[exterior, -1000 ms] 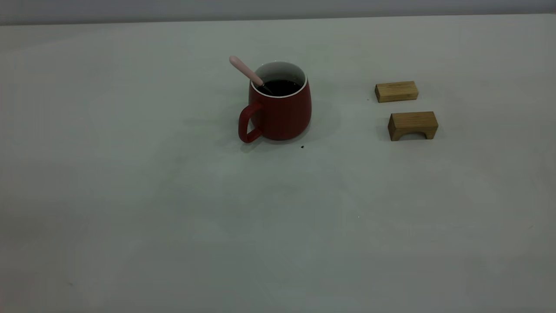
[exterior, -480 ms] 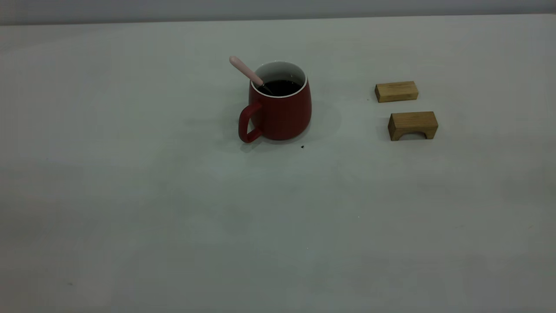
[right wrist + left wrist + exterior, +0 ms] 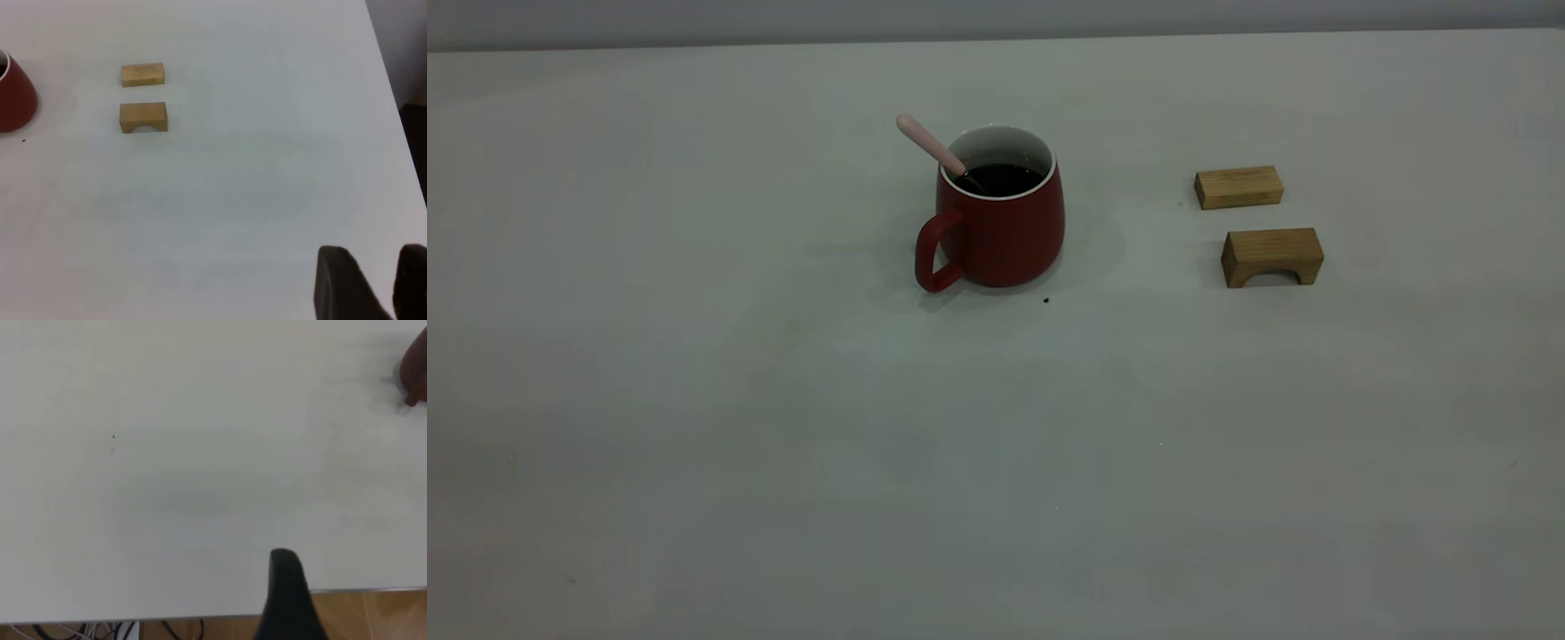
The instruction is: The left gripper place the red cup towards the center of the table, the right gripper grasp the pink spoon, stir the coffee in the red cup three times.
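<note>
Red cup (image 3: 1000,222) mid-table, coffee (image 3: 1003,179) inside, pink spoon (image 3: 931,145) leaning on rim, handle sticking out. Ceramic: heavy, rigid, glazed, probably slippery, spillable; best taken by loop handle. Spoon light, slim; pinch pink end. Wooden blocks (image 3: 1239,187) close together. Right gripper (image 3: 373,283) parted, empty, near table (image 3: 783,444) edge. Left gripper (image 3: 287,593) back at edge, opening: cannot tell.

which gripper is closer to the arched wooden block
Right. The right gripper has the arched wooden block ahead in its wrist view, well apart from it; the left gripper is on the red cup's left side, farther off.
</note>
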Robot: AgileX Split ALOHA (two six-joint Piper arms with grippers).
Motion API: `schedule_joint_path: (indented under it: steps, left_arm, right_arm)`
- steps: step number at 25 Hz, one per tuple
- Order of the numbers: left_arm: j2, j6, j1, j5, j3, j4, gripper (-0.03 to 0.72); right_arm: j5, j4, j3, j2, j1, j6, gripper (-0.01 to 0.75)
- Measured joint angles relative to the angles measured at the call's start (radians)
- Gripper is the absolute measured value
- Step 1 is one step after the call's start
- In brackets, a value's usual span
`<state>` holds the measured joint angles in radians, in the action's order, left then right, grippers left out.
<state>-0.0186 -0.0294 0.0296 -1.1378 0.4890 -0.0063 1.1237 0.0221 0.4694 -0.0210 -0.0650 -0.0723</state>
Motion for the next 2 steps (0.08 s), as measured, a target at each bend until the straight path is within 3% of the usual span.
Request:
schedule_joint_path:
  steps: [2]
  left_arm:
    - [0.0, 0.0, 0.0, 0.0, 0.0, 0.0, 0.586]
  right_arm:
    - [0.001, 0.0, 0.0, 0.0, 0.0, 0.0, 0.236]
